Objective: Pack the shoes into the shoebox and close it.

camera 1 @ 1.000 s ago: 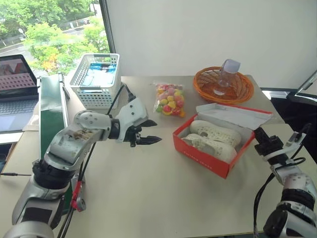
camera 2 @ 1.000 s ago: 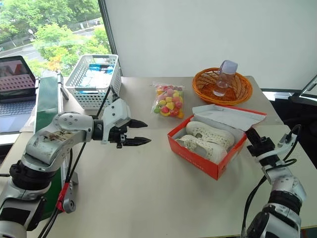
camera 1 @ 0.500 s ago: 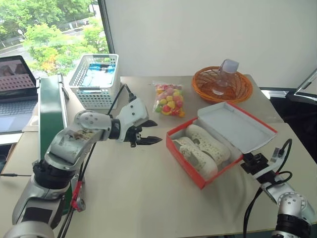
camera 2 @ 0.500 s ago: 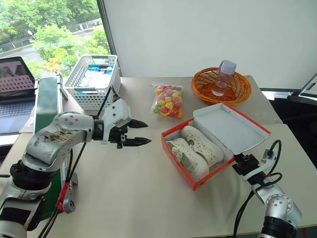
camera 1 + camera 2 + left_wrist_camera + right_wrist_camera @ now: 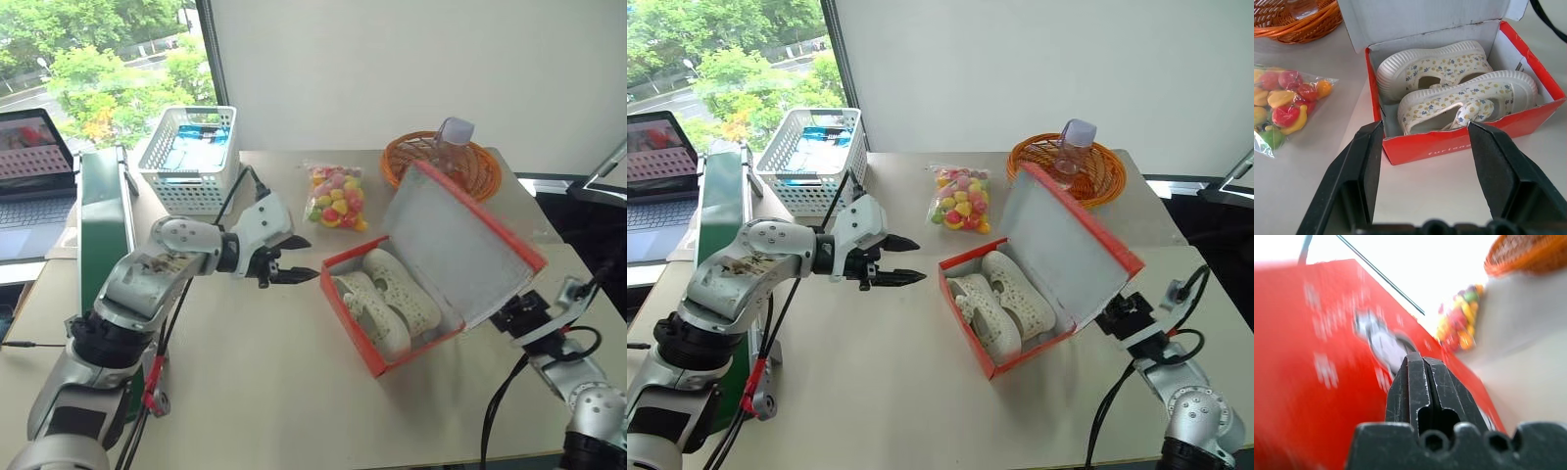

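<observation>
Both shoes (image 5: 384,300) lie side by side inside the red box (image 5: 345,315) on the table (image 5: 274,392), lid (image 5: 453,243) tilted half up. Right gripper (image 5: 1420,363), fingers pressed together, pushes against the lid's red outside. Left gripper (image 5: 294,260) hovers spread, empty, just beside the box.

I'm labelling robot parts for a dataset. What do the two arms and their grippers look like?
Both arms are silver-grey metal with rounded joint housings and black collars. The left gripper has a white angular housing and two pointed black fingers; black cables trail from it, and a red strap hangs lower down the arm. The right gripper is black, on a white bracket, with looping black cables.
</observation>
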Motion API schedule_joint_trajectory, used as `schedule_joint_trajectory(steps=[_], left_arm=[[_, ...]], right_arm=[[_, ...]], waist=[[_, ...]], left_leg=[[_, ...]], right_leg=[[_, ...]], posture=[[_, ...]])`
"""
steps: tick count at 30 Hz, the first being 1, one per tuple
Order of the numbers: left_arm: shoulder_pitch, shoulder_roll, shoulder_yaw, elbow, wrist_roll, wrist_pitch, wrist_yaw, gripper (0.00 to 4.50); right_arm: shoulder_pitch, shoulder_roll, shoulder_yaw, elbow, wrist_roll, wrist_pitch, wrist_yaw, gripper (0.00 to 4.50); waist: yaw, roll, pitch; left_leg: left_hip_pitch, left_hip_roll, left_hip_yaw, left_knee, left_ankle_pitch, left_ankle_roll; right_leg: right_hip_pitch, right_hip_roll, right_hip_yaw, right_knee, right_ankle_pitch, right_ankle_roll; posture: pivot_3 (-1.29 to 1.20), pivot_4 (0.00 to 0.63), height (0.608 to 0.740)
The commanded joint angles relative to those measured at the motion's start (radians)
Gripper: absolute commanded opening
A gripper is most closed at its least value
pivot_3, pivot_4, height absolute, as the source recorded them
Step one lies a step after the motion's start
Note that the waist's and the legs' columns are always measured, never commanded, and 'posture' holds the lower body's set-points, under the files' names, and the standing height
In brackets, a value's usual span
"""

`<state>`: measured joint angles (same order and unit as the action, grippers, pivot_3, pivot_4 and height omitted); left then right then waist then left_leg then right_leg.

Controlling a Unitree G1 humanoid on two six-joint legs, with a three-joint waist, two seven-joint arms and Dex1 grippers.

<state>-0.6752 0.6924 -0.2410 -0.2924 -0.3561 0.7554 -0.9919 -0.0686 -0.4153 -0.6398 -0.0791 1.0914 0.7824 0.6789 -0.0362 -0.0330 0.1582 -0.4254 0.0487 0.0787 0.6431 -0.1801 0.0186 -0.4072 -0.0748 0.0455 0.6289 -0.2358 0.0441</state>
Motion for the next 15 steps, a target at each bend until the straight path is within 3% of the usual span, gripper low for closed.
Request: schedule_joint_trajectory(steps=[1, 8, 15], left_arm=[[-0.03, -0.002, 0.008, -0.013, 0.005, -0.028, -0.006, 2.89], [-0.013, 0.024, 0.029, -0.038, 0.003, -0.013, -0.001, 2.89], [0.039, 0.062, 0.062, -0.093, -0.01, 0.03, 0.03, 2.89]], right_arm=[[-0.019, -0.033, 0.003, -0.087, 0.069, 0.022, -0.02, 0.05], [-0.124, -0.083, 0.16, -0.18, 0.106, 0.107, -0.051, 0.05], [-0.299, -0.125, 0.402, -0.12, -0.019, 0.159, -0.015, 0.05]], waist=[[0.001, 0.0, 0.0], [-0.004, 0.0, 0.0], [0.003, 0.0, 0.0]], left_leg=[[0.0, 0.0, 0.0, 0.0, 0.0, 0.0], [0.0, 0.0, 0.0, 0.0, 0.0, 0.0], [-0.005, 0.0, -0.001, 0.0, 0.0, 0.0]], right_leg=[[0.0, 0.0, 0.0, 0.0, 0.0, 0.0], [0.0, 0.0, 0.0, 0.0, 0.0, 0.0], [-0.005, 0.0, -0.001, 0.0, 0.0, -0.001]], posture=[[0.0, 0.15, 0.74], [0.0, 0.15, 0.74], [0.0, 0.15, 0.74]])
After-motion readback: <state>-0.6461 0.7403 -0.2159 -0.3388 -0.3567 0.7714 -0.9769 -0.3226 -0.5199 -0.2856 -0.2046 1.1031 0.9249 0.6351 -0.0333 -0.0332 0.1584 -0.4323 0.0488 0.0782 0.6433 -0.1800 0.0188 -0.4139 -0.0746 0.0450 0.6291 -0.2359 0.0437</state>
